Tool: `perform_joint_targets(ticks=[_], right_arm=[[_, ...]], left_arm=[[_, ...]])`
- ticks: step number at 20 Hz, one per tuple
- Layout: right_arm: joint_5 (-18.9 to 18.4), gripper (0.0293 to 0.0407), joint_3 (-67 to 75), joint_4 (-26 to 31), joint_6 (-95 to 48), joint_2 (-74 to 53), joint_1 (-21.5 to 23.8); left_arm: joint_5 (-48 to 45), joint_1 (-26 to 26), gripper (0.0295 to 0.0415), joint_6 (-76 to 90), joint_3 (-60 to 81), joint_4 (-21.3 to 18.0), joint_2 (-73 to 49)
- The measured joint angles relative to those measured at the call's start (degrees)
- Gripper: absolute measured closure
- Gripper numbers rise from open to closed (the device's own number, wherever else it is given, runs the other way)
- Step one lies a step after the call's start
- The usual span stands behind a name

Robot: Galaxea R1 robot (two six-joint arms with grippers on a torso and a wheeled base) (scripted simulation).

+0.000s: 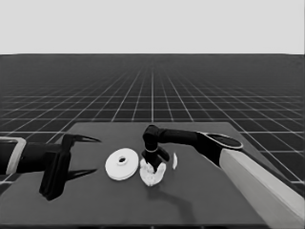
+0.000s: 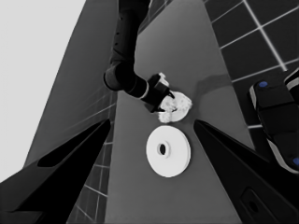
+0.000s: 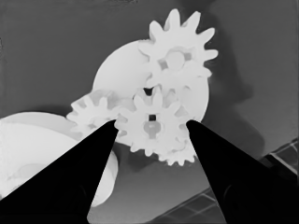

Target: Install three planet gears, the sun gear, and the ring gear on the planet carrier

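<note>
From my station the light looks even and soft, the white parts glaring against the dark table (image 1: 200, 200). A faint shadow falls toward six o'clock under the right arm (image 1: 248, 167) (edges everywhere slightly smeared).

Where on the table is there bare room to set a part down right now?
Bare table lies along the near edge and behind the parts. The middle is crowded: the larger round part sits beside the smaller round part with its gears, the right gripper over them, a thin white piece alongside.
</note>
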Motion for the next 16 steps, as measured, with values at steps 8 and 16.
perform_joint_targets(ticks=[8,16], right_arm=[[0.0,0.0390,0.0,0.0,4.8,0.0,0.0],[0.0,0.0390,0.0,0.0,9.6,0.0,0.0]], left_arm=[[0.0,0.0,0.0326,0.0,0.0,0.0,0.0],[0.0,0.0,0.0326,0.0,0.0,0.0,0.0]])
